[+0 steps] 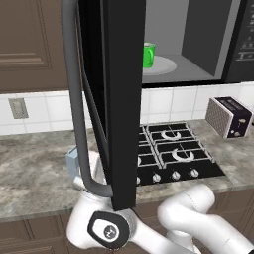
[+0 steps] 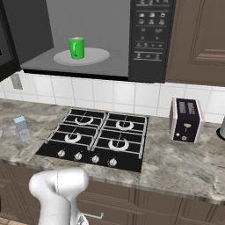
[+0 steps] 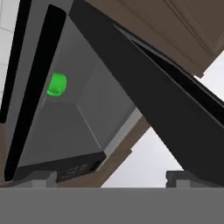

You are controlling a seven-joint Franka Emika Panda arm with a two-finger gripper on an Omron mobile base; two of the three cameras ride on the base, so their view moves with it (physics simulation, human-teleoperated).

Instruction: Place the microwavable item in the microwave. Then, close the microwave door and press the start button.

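Observation:
The green mug (image 1: pixel 149 54) (image 2: pixel 76 47) stands upright on the white turntable plate (image 2: pixel 94 56) inside the microwave (image 2: pixel 110 26), left of the plate's centre. The microwave door (image 1: pixel 121 99) is swung wide open toward me, its curved grey bar handle (image 1: pixel 74 99) on the near edge. My arm's wrist sits low under the door's bottom corner. In the hand view my gripper (image 3: pixel 111 177) is open with nothing between its fingers. It looks up past the black door (image 3: pixel 153 100) into the grey cavity, where the mug (image 3: pixel 57 84) shows as a small green blob. The button panel (image 2: pixel 150 35) is on the right.
A black gas hob (image 2: pixel 96 138) lies on the marble counter below the microwave. A dotted toaster (image 2: pixel 185 119) stands to its right, and a pale blue carton (image 2: pixel 21 127) to its left. Brown cabinets (image 2: pixel 197 39) flank the microwave.

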